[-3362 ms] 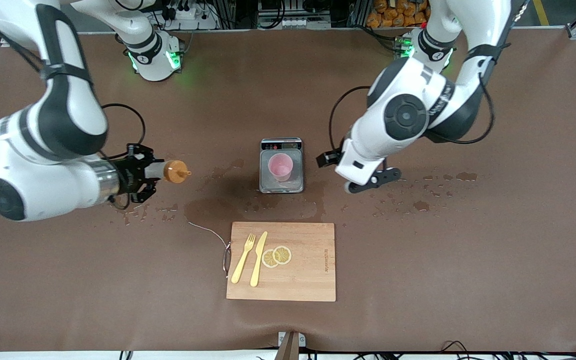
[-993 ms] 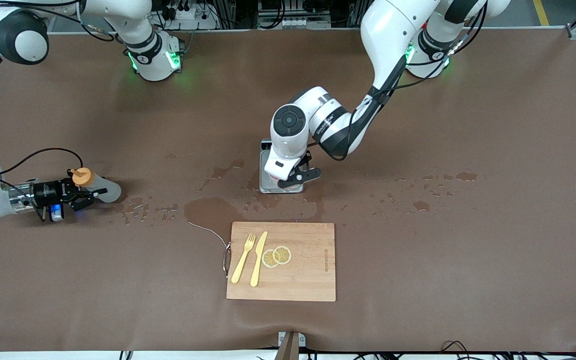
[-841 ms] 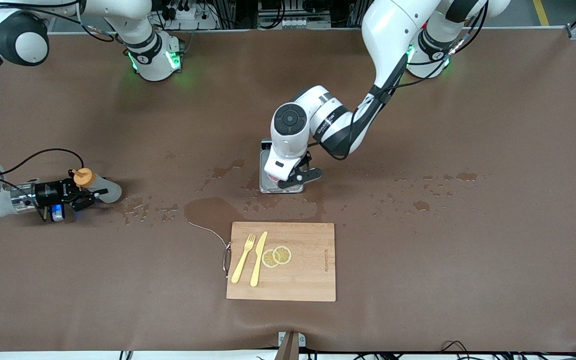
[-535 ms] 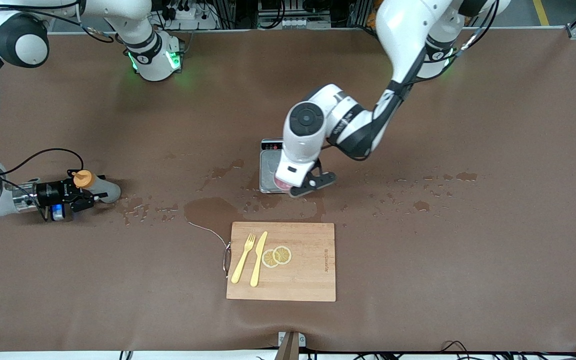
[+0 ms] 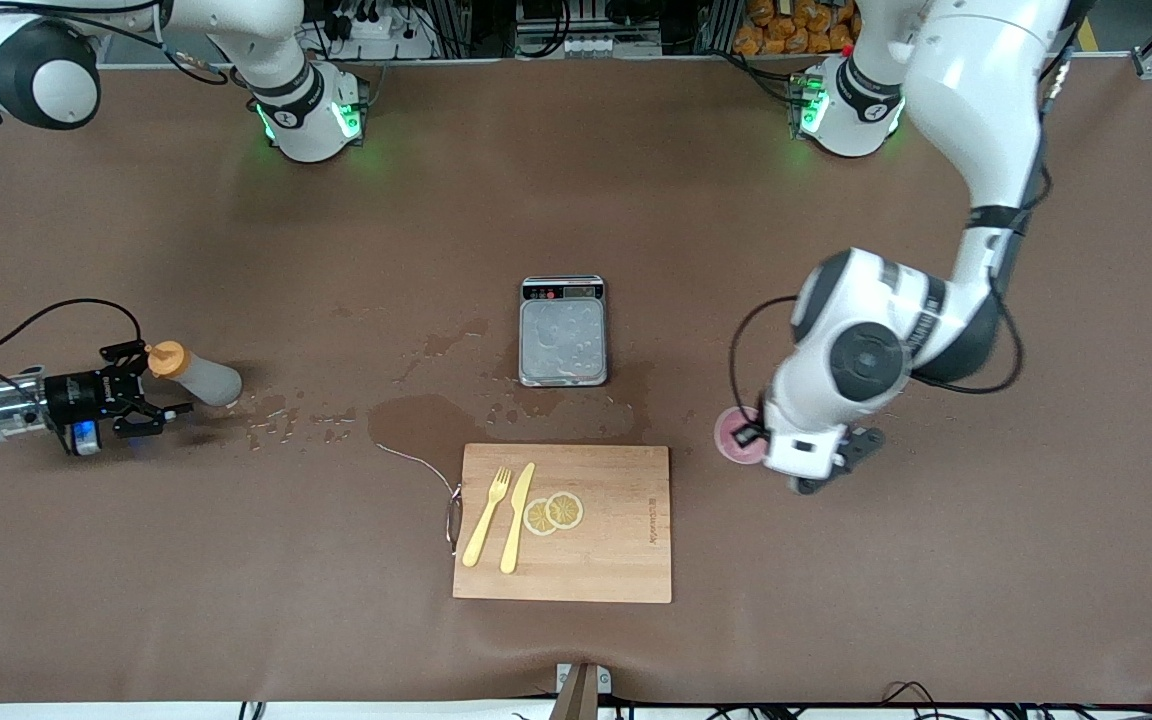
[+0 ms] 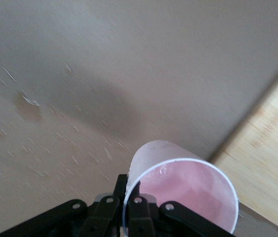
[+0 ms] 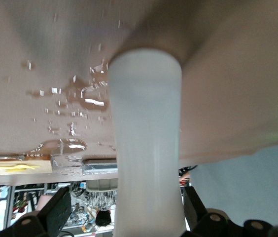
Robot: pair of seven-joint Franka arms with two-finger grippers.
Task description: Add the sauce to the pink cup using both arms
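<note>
The sauce bottle (image 5: 198, 377), greyish-white with an orange cap, stands upright on the wet table near the right arm's end. My right gripper (image 5: 148, 385) is open, with a finger on either side of the bottle and apart from it. In the right wrist view the bottle (image 7: 146, 148) fills the gap between the spread fingers (image 7: 55, 212). My left gripper (image 6: 127, 206) is shut on the rim of the pink cup (image 6: 183, 185), one finger inside and one outside. It holds the cup (image 5: 736, 436) over the table beside the cutting board, toward the left arm's end.
A small scale (image 5: 563, 330) with a wet bare plate sits mid-table. Nearer the camera lies a wooden cutting board (image 5: 616, 540) with a yellow fork, a knife and lemon slices. A puddle (image 5: 416, 420) and water drops spread between the bottle and the scale.
The left gripper carried the pink cup off the scale toward the left arm's end. The right gripper opened off the sauce bottle and drew back a little.
</note>
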